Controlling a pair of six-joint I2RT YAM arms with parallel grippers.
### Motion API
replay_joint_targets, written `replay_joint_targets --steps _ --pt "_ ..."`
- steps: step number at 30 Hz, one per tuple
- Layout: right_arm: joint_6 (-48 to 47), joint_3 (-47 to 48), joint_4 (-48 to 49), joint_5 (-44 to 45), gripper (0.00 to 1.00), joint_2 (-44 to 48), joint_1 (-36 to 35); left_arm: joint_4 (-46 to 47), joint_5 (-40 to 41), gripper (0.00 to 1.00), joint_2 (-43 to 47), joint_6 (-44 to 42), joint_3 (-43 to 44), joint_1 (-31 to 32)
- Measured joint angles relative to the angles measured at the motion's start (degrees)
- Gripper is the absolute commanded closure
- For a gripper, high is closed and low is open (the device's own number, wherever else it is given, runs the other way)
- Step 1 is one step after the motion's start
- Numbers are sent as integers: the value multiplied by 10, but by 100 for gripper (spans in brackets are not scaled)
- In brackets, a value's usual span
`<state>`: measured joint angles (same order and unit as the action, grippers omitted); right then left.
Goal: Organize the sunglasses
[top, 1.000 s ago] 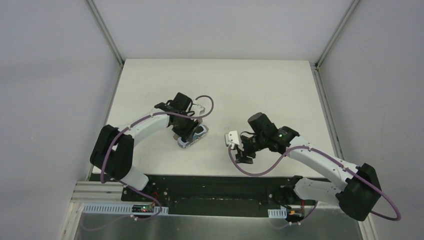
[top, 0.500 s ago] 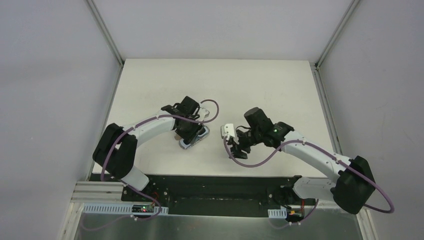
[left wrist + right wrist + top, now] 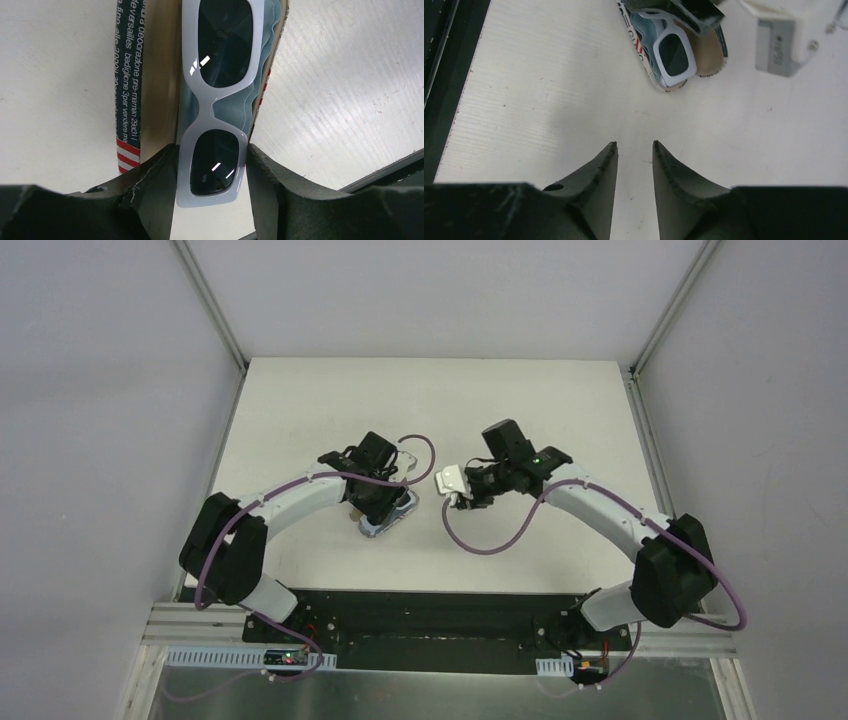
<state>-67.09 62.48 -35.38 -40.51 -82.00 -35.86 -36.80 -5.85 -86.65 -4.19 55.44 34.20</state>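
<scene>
The sunglasses point(image 3: 220, 80) have a white frame and two dark rectangular lenses. They lie lengthwise in the open printed case point(image 3: 129, 75), on top of the light blue cloth point(image 3: 235, 107). My left gripper point(image 3: 210, 147) is half open around the sunglasses, with its fingers against both sides of the near lens rim. In the top view the left gripper point(image 3: 383, 498) sits over the case point(image 3: 385, 523). My right gripper point(image 3: 634, 145) is slightly open and empty above bare table. The sunglasses point(image 3: 672, 55) and case point(image 3: 711, 52) lie ahead of it.
The white table point(image 3: 560, 400) has grey walls on three sides. A black base strip point(image 3: 420, 605) runs along the near edge. The left arm's white wrist camera point(image 3: 780, 45) hangs beside the case. Purple cables loop off both wrists.
My right arm has swung away from the near edge toward the middle of the table, closer to the case. My left gripper has shifted only slightly and stays over the case.
</scene>
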Motion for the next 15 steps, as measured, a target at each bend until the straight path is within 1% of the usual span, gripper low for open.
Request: replay_joint_targets --steps 2,4,5,8,12,15 --pt "-33 -9 17 16 70 -11 -26 0 0 50 3 2 0 0" --pt "-60 -15 39 31 75 -26 -59 2 0 50 3 4 -1 0" --pt "-71 -17 50 37 76 -36 -74 3 0 50 3 4 -1 0" --pt "-90 -30 95 56 76 -56 -108 5 0 50 3 8 -1 0" --pt "-112 -87 178 92 76 -62 -140 5 0 50 3 13 -1 0" --pt "-116 -121 230 117 72 -75 -152 5 0 50 1 17 -1 0"
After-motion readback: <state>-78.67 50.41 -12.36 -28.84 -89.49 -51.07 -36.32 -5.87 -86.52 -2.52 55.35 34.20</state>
